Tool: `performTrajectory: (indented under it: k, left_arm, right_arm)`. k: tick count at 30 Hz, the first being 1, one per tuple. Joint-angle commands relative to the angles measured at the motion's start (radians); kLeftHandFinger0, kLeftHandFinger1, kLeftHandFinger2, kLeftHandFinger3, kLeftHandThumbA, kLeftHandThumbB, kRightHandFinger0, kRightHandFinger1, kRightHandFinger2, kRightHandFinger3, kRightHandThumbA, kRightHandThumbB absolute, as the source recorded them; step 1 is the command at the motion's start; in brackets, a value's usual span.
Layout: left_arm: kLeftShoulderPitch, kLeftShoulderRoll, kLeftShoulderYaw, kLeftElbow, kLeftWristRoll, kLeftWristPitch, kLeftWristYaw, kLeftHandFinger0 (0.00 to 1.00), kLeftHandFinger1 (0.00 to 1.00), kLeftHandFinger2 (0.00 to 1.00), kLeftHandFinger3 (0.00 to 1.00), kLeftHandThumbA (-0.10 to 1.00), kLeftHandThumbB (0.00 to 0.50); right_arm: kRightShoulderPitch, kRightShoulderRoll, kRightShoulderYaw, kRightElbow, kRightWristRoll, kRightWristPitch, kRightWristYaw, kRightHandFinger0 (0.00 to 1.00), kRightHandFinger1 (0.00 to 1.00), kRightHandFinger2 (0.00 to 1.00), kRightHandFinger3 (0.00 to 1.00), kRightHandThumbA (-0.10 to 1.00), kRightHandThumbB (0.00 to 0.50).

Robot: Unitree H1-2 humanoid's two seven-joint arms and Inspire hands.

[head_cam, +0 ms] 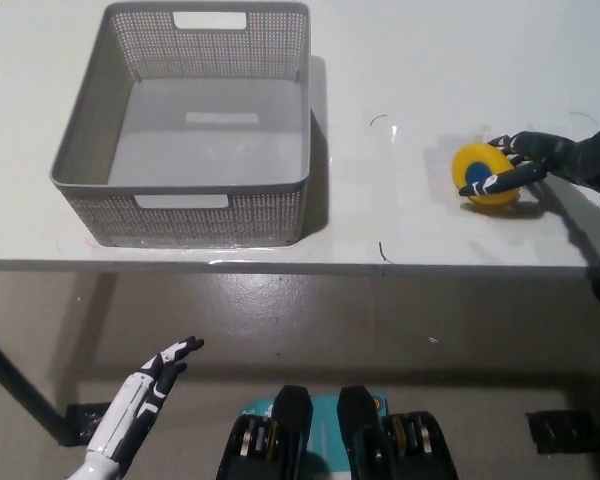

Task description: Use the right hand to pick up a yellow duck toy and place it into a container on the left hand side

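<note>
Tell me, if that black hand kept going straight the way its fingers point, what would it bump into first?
The right hand points toward picture left, and its fingers already wrap the yellow duck toy, so the toy comes first. Beyond it lies bare table, then probably the grey basket.

White table [410,60]: grey mesh basket [190,205] at left, yellow duck toy [483,172] at right.
</note>
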Motion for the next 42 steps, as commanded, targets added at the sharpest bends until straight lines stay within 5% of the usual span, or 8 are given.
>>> performTrajectory:
  k: [1, 8, 10, 11, 12, 15, 19, 42]
  left_arm:
    - [-0.003, 0.014, -0.003, -0.02, -0.003, -0.053, -0.01, 1.0, 1.0, 1.0, 1.0, 1.0, 0.324]
    - [-0.01, 0.011, -0.003, -0.025, -0.005, -0.051, -0.011, 1.0, 1.0, 1.0, 1.0, 1.0, 0.317]
    - [-0.013, 0.012, -0.004, -0.022, -0.006, -0.054, -0.013, 1.0, 1.0, 1.0, 1.0, 1.0, 0.319]
    - [-0.015, 0.012, -0.005, -0.023, -0.005, -0.053, -0.013, 1.0, 1.0, 1.0, 1.0, 1.0, 0.319]
    - [-0.017, 0.013, -0.005, -0.021, -0.004, -0.056, -0.013, 1.0, 1.0, 1.0, 1.0, 1.0, 0.318]
    - [-0.022, 0.014, -0.005, -0.017, -0.007, -0.059, -0.016, 1.0, 1.0, 1.0, 1.0, 1.0, 0.31]
    - [-0.023, 0.018, -0.006, -0.019, 0.002, -0.055, -0.015, 1.0, 1.0, 1.0, 1.0, 1.0, 0.321]
    - [-0.036, 0.018, -0.005, -0.016, -0.009, -0.02, -0.026, 1.0, 1.0, 1.0, 1.0, 1.0, 0.334]
  right_arm:
    - [-0.01, 0.029, 0.004, 0.065, 0.014, -0.032, -0.018, 1.0, 1.0, 1.0, 1.0, 0.95, 0.5]
    - [0.01, 0.056, -0.008, 0.095, 0.02, -0.074, -0.135, 1.0, 1.0, 1.0, 1.0, 0.83, 0.489]
    - [0.036, 0.066, -0.043, 0.088, 0.041, -0.105, -0.284, 1.0, 1.0, 1.0, 1.0, 0.6, 0.411]
    - [0.047, 0.07, -0.041, 0.084, 0.031, -0.13, -0.358, 0.83, 0.88, 0.96, 1.0, 0.51, 0.338]
    - [0.064, 0.076, -0.041, 0.081, 0.018, -0.163, -0.467, 0.5, 0.52, 0.51, 0.5, 0.19, 0.172]
    - [0.081, 0.082, -0.055, 0.077, 0.02, -0.204, -0.596, 0.01, 0.16, 0.38, 0.4, -0.1, 0.147]
    - [0.081, 0.081, -0.077, 0.071, 0.035, -0.215, -0.638, 0.1, 0.58, 0.97, 0.99, -0.1, 0.089]
    - [-0.006, 0.074, -0.145, 0.009, 0.063, -0.375, -0.809, 0.0, 0.45, 0.86, 0.9, -0.1, 0.089]
